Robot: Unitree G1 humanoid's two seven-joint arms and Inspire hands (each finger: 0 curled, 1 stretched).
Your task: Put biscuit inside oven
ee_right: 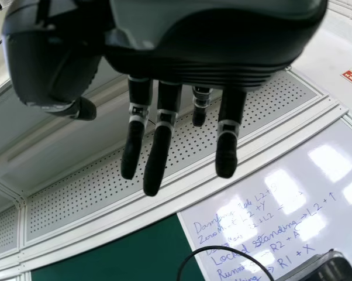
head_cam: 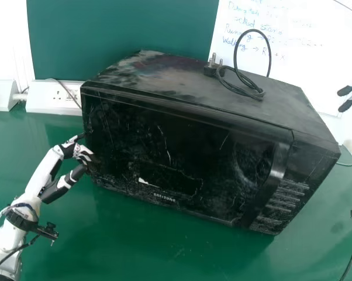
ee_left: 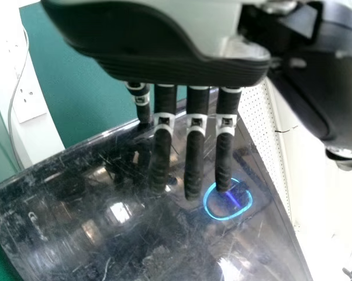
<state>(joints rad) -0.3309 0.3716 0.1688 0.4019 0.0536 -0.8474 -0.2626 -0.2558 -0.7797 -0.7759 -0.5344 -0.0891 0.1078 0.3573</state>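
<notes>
One oven (head_cam: pixel 176 76), the place meant for the biscuit, stands toward the far edge of my surface (head_cam: pixel 164 257), turned so that its right front corner comes nearest the surface's near right corner. Its door (head_cam: pixel 182 146) is closed and faces me, with the upright handle (head_cam: pixel 275 167) at the right end beside the control panel (head_cam: pixel 287 199); that slant, I judge, brings the handle within easier reach of my right side. On the oven's top lies the cord (head_cam: pixel 253 30) with its plug (head_cam: pixel 211 66), which keeps both off the door's path, and the unplugged oven suits a job of placing, with no heating asked. My left hand (head_cam: pixel 81 153) is at the oven's left end, its fingers (ee_left: pixel 193 164) straight and wide from the thumb, holding nothing, over the dark front; whether the tips press on it I cannot tell. I take this as a brace, since a pull on the handle could swing so angled a body. My right hand (head_cam: pixel 348 103) is raised beyond the oven's right end, over the surface's right side, its fingers also straight, wide from the thumb and free. The next move calls for opening the door, hooking the handle while the left end is steadied.
</notes>
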